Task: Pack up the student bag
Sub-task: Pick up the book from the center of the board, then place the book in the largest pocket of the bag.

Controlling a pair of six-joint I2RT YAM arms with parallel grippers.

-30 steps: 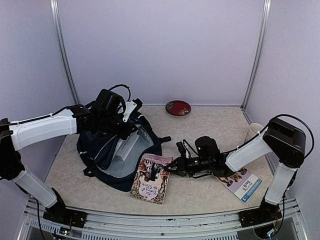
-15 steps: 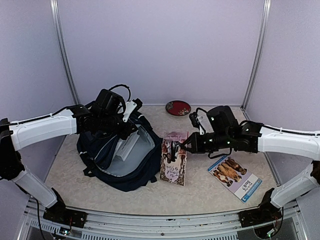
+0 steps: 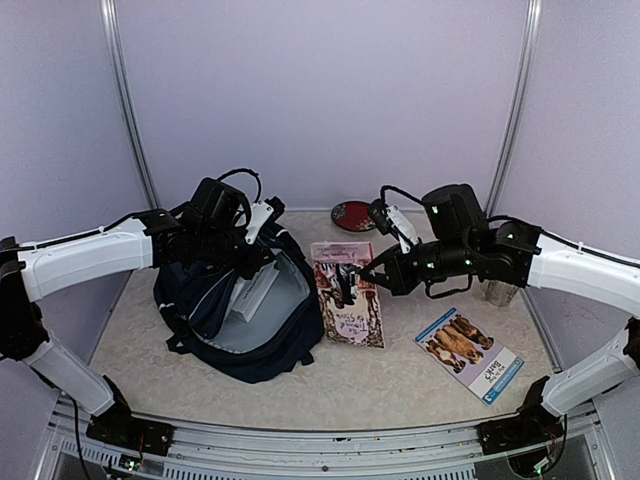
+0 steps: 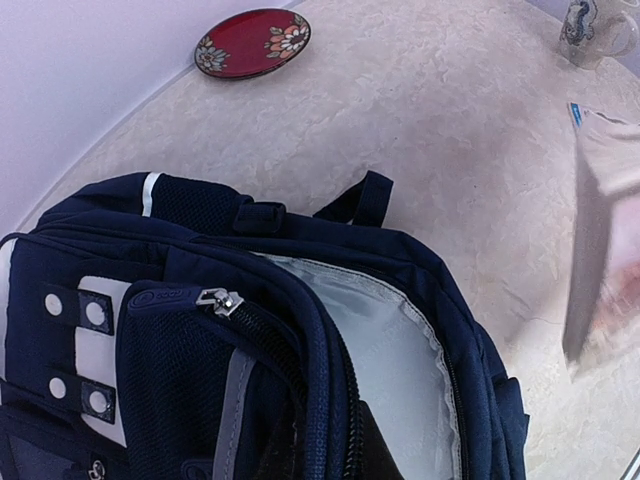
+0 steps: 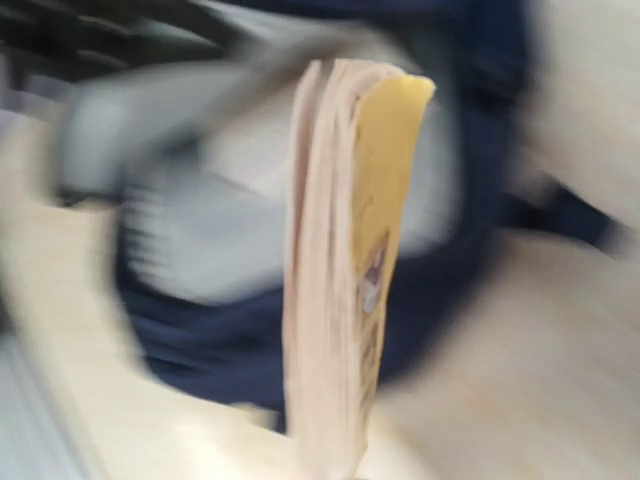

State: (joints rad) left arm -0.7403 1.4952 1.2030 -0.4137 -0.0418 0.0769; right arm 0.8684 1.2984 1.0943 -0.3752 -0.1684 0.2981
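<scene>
The student bag, a navy backpack, lies on the table's left half with its main compartment gaping and the light grey lining showing. My left gripper is shut on the zippered edge of the bag's mouth and holds it up; in the left wrist view the dark fingertips pinch that edge beside the lining. My right gripper is shut on a paperback book, held upright in the air just right of the bag. The right wrist view is blurred and shows the book edge-on before the bag.
A blue booklet lies flat at the front right. A red patterned dish sits by the back wall. A mug stands behind my right forearm. Booth walls close in the back and sides.
My right arm has lifted the paperback off the table, stood it upright and carried it back and up beside the bag. The left arm and the bag have not moved.
</scene>
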